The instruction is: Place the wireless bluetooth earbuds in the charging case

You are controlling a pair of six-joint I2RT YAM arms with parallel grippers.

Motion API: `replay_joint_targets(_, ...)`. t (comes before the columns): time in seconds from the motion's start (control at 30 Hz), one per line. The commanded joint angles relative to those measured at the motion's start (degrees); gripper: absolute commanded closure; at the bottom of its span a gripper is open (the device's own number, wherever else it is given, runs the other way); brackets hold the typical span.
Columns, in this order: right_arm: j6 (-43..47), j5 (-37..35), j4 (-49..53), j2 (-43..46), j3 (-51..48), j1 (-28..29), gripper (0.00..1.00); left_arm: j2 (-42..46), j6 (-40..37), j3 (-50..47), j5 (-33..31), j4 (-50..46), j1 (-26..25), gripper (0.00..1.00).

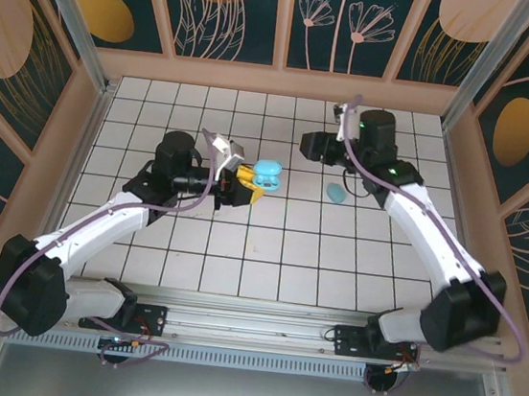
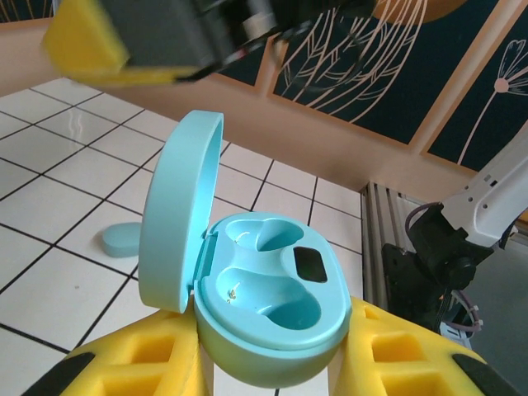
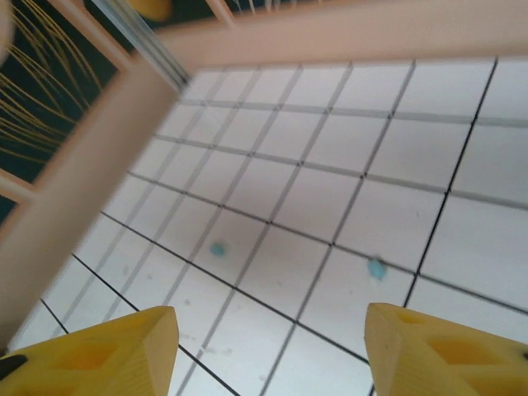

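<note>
From above, the left gripper is clamped on the open charging case; the left wrist view shows both case wells empty; the right wrist view shows the right gripper spread and empty above two tiny earbuds on tiles outside the case, likely featherlight and slick, best pinched across the body.

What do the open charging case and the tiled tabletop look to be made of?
Charging case: light-blue moulded plastic, smooth satin finish, soft highlights on the lid. Tabletop: white glossy tiles or printed sheet with dark lines; it mirrors light, so which is unclear.
</note>
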State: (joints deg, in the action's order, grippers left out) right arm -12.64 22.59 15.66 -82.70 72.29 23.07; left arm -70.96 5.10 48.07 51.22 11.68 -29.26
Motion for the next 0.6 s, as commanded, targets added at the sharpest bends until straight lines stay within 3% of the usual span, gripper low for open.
replay_joint_targets(0.0, 1.9, 3.4, 3.1, -8.4, 4.6, -0.2, 0.46, 2.1, -1.3, -1.3, -1.0, -0.8, 0.3, 0.8)
replay_joint_targets(0.13, 5.5, 14.0, 2.6, -20.3, 9.9, -1.2, 0.53, 2.8, -1.5, -1.8, -1.7, -1.0, 0.4, 0.79)
replay_joint_targets(0.2, 7.5, 15.8, 4.1, -25.4, 13.4, -1.4, 0.58, 2.7, -1.4, -1.9, -1.6, -1.0, 0.4, 0.8)
replay_joint_targets(0.57, 16.7, 12.7, 16.7, -48.8, 36.1, -1.7, 0.72, -0.1, -1.6, -1.2, -1.4, -1.0, 0.6, 0.8)
